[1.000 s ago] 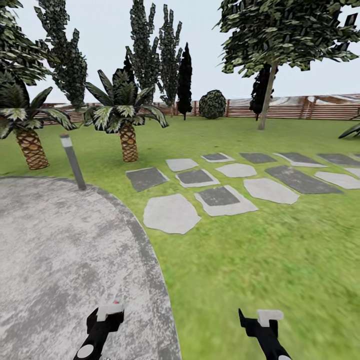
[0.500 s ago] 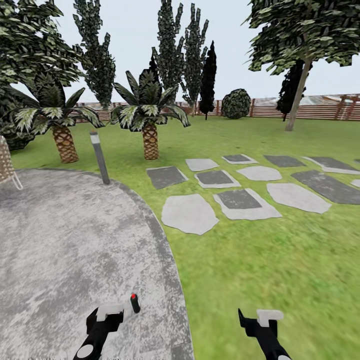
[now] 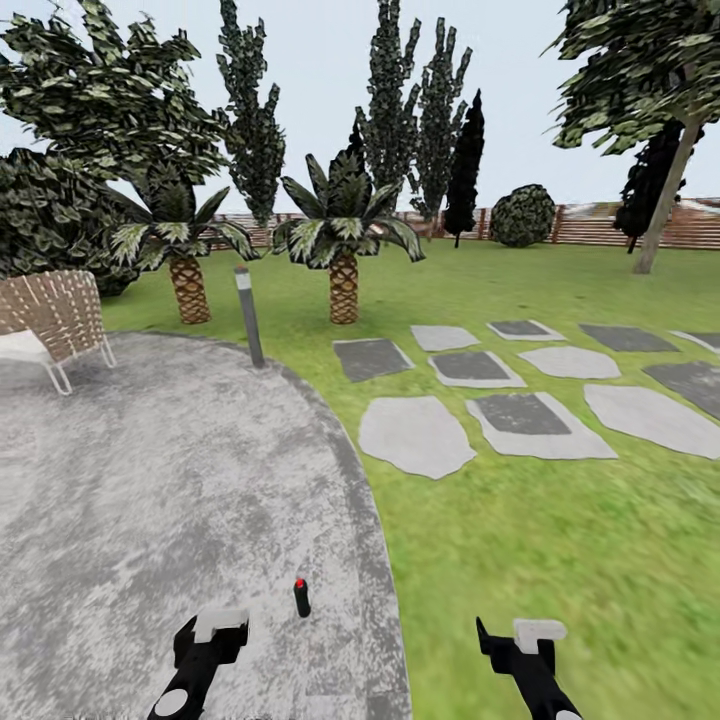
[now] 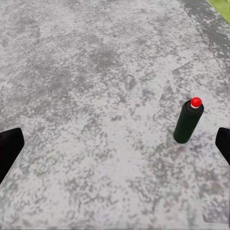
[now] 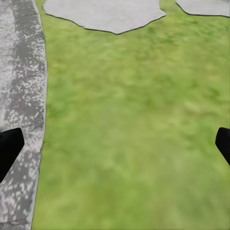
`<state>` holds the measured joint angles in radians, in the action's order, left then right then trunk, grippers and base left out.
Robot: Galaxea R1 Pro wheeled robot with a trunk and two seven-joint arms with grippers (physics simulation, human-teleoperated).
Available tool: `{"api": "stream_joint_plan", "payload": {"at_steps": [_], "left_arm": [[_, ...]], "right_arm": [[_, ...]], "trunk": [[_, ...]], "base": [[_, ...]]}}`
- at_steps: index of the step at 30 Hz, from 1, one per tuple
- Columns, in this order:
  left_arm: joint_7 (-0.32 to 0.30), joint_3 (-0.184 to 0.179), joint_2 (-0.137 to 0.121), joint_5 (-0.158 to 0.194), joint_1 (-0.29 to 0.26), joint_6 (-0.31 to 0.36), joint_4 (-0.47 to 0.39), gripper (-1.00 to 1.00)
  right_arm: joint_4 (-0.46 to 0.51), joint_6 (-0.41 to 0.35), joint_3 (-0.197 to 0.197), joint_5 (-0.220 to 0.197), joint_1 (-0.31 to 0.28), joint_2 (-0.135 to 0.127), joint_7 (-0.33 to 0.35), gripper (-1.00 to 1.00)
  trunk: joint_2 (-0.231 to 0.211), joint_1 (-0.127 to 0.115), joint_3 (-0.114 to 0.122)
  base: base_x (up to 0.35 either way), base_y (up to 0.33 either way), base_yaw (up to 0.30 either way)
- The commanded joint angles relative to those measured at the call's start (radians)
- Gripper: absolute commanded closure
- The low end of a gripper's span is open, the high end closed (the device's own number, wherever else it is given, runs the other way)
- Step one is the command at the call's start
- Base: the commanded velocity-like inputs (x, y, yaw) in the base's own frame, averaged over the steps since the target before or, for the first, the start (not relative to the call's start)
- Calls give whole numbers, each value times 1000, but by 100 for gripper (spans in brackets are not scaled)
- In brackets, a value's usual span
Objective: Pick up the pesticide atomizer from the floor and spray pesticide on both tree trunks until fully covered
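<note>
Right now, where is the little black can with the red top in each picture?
Head view: pesticide atomizer stands upright low down, on the grey paved patio, beside the left gripper.
Left wrist view: atomizer upright, toward one side.
Right wrist view: grass and patio edge.
Shared landmark: the patio.

Greys, greens and one red dot

We see a mottled grey-and-white patio (image 3: pixel 150 480) with a darker grey rim; on it a black atomizer (image 3: pixel 302 597) with a red cap. At two o'clock the lawn (image 3: pixel 560 540) is bright green, set with pale and charcoal stepping stones (image 3: pixel 415 435). At twelve o'clock the palms (image 3: pixel 343 245) show tan criss-cross trunks and dark green fronds; the fence (image 3: pixel 620 225) is brown-slatted. Our hands are black with white blocks.
</note>
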<state>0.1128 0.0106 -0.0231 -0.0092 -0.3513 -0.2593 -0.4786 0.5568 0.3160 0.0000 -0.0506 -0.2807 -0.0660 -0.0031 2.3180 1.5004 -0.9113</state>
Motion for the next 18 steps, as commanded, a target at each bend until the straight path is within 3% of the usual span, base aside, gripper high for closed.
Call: {"api": "stream_joint_plan", "payload": {"at_steps": [1,14,18], "left_arm": [[0,0,0,0,0,0,0,-100],[0,0,0,0,0,0,0,-100],[0,0,-1,0,0,0,0,-100]], "right_arm": [[0,0,0,0,0,0,0,-100],[0,0,0,0,0,0,0,-100],[0,0,0,0,0,0,0,-100]], "trunk": [[0,0,0],[0,0,0],[0,0,0]], "base": [[0,-256,279],[0,-266,276],[0,-269,103]]}}
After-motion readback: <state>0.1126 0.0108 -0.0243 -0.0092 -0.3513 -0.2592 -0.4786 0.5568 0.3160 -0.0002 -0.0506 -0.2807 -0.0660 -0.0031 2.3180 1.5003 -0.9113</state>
